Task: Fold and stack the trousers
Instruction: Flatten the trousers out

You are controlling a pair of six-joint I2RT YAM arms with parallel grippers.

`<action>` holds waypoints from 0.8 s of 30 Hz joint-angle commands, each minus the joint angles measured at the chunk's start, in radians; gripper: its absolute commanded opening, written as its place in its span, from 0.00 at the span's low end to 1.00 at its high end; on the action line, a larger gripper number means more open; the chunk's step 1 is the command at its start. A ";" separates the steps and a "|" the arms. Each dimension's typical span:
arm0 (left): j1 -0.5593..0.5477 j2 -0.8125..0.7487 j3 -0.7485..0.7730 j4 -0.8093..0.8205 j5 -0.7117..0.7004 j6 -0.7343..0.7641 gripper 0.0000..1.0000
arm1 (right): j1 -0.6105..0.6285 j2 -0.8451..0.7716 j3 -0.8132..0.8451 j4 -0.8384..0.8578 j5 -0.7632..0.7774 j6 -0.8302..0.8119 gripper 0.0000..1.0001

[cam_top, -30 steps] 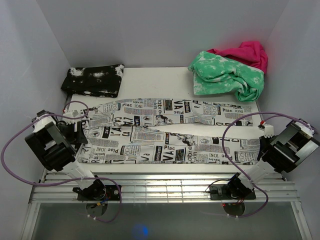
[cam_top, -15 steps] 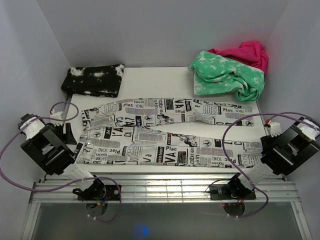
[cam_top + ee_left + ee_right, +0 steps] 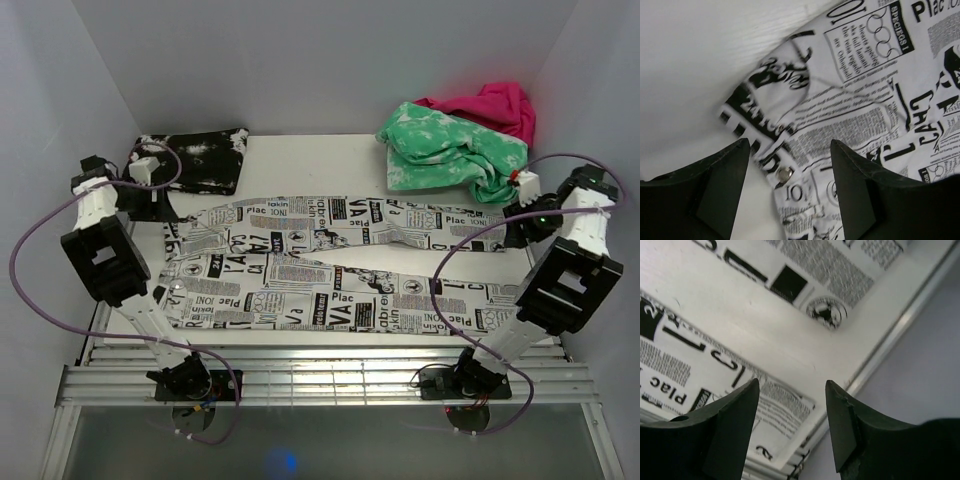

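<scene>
Across the table [image 3: 300, 160] the trousers [image 3: 340, 270] lie flat, legs running left to right. Both arms have swung from the near side to the far side. I see the left gripper [image 3: 790, 143] and right gripper [image 3: 792, 383] spread, holding nothing.

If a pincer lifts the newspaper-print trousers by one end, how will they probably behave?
Probably floppy: the trousers lie flat and wrinkled, so the legs would likely droop. Likely light, as the cloth looks thin. The legs lie apart, so they may swing separately.
</scene>
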 commanded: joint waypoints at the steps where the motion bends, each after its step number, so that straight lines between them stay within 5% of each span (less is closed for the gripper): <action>1: -0.083 0.027 0.012 0.053 0.025 -0.112 0.76 | 0.122 0.065 0.031 0.164 -0.040 0.193 0.61; 10: -0.143 0.057 -0.154 0.148 -0.078 -0.170 0.74 | 0.300 0.269 0.076 0.318 0.095 0.366 0.56; 18: -0.128 0.077 -0.235 0.177 -0.265 -0.150 0.74 | 0.285 0.292 -0.097 0.336 0.269 0.267 0.56; 24: -0.026 0.121 -0.131 0.168 -0.338 -0.138 0.74 | 0.245 0.228 -0.121 0.304 0.263 0.208 0.54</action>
